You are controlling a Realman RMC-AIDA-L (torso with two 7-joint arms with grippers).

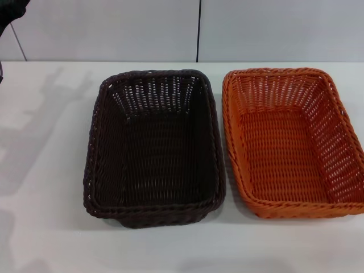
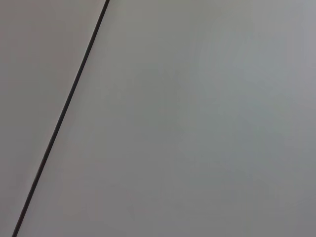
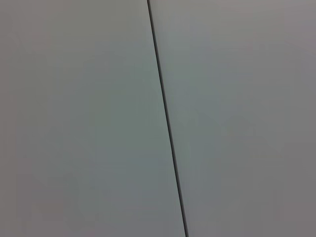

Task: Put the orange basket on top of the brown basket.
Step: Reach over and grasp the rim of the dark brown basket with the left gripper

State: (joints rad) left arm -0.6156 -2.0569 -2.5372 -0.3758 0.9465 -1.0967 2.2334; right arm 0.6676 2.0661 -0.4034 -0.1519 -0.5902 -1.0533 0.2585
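I see the orange basket at frame right, just beside the brown basket at centre, both on the white table. Neither gripper shows, so I cannot tell their jaws.

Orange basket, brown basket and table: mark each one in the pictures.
orange basket (image 1: 281,153), head view, on its woven floor.
brown basket (image 1: 156,156), head view, on its woven floor.
table (image 1: 45,170), head view, on bare white top left of the baskets.

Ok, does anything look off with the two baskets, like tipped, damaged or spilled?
Nothing stands out. The brown basket and the orange basket both sit upright and empty, side by side on the table, slightly angled to each other. No grippers are in view.
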